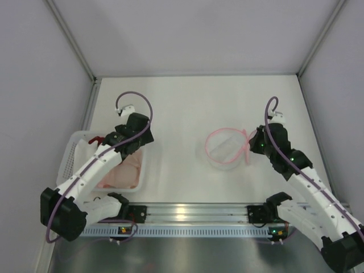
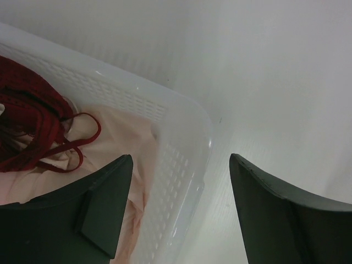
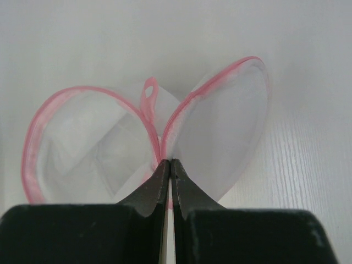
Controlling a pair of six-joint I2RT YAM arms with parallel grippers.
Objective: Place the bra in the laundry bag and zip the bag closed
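Dark red bra (image 2: pixel 124 135) bunched in basket (image 2: pixel 176 181).
Open laundry bag (image 1: pixel 224 149) was pinched by right gripper (image 3: pixel 168 163); left gripper (image 2: pixel 180 160) was spread.

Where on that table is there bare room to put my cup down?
Bare table lies between the white basket and the laundry bag, and along the far strip behind both. Crowded: the basket, full of clothing under the left fingers, and the bag's right side, where the right fingers pinch its rim.
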